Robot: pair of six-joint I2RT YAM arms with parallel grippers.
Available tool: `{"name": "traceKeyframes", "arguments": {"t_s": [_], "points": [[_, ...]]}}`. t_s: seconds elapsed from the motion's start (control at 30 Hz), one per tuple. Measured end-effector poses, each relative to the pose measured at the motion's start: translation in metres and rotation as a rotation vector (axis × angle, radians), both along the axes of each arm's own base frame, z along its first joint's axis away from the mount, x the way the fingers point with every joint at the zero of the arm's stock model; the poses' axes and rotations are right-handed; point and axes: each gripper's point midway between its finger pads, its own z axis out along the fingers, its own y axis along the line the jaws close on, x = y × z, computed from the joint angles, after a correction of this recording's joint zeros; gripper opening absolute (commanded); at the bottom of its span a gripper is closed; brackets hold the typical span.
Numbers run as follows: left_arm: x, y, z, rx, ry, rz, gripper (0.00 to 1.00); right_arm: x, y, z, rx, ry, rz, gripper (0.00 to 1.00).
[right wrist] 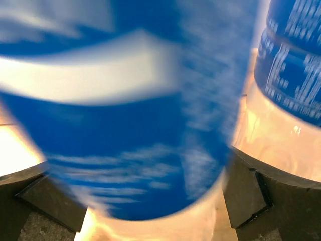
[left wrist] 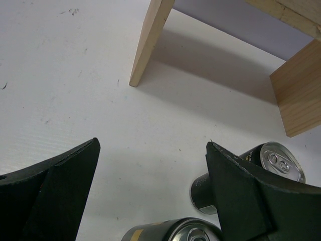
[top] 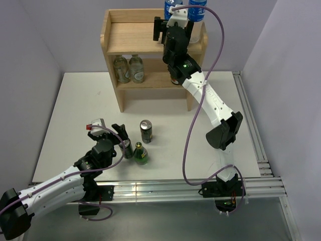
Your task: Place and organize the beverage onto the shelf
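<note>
The light-wood shelf (top: 131, 35) stands at the back of the table. Two glass bottles (top: 128, 69) stand on its lower tier. Two blue-labelled water bottles stand at the right end of its top. My right gripper (top: 173, 24) is open around the left water bottle (top: 170, 7), whose label fills the right wrist view (right wrist: 130, 125); the other water bottle (right wrist: 293, 65) is close beside it. My left gripper (top: 111, 133) is open and empty low over the table (left wrist: 152, 143). A dark can (left wrist: 175, 232) is just to its right, and a second dark can (top: 146, 130) stands farther on.
A small green bottle (top: 141, 154) stands next to the near can (top: 128, 149). The shelf's front legs (left wrist: 150, 42) rest on the white table ahead of my left gripper. A metal rail (top: 256, 140) runs along the table's right edge, and grey walls close in on both sides.
</note>
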Motion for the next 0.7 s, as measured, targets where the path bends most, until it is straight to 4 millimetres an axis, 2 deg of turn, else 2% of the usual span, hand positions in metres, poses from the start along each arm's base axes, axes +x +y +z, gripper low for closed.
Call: {"name": "traceKeyframes", "arguments": {"t_s": [0.33,0.47,0.7], "points": [[0.000,0.000,0.000,0.000,0.000,0.000,0.94,-0.015,0.001,-0.015,-0.018,0.034,-0.007,1.00],[0.000,0.000,0.000,0.000,0.000,0.000,0.94,-0.030,0.000,-0.022,-0.032,0.053,-0.010,1.00],[0.000,0.000,0.000,0.000,0.000,0.000,0.94,-0.060,-0.004,-0.020,-0.018,0.047,-0.002,1.00]]}}
